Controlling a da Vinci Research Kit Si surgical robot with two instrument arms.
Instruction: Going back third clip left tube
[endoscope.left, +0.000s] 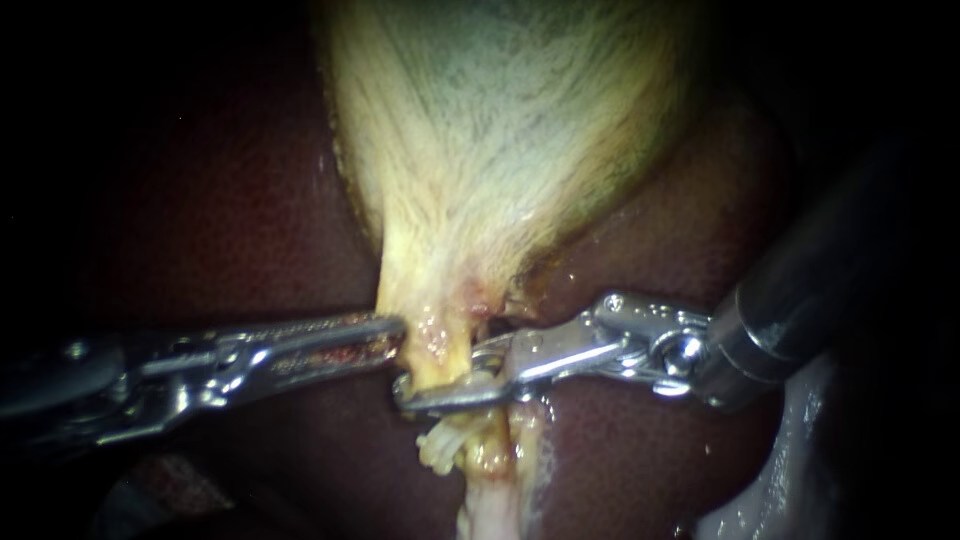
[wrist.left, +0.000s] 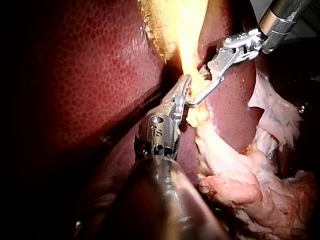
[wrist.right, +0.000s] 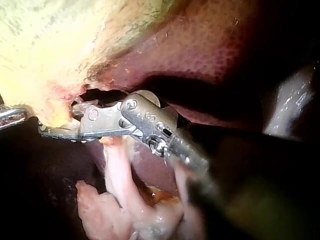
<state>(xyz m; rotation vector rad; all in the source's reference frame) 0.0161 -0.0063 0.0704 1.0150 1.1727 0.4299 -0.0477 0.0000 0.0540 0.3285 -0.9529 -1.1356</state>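
The dark red liver (endoscope.left: 220, 200) carries the pale yellow gallbladder (endoscope.left: 500, 130), which narrows to a tube (endoscope.left: 490, 505).

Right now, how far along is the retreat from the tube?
Done: no clip shows clearly; a whitish piece by the tube may be one. In hand: the right instrument's end effector straddles the tube, jaws open. Remaining: drawing it clear, while the left instrument sits at the gallbladder's neck.

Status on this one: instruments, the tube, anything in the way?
Left instrument tip against gallbladder neck. Right instrument jaws open, straddling the tube. Nothing seen in the way.
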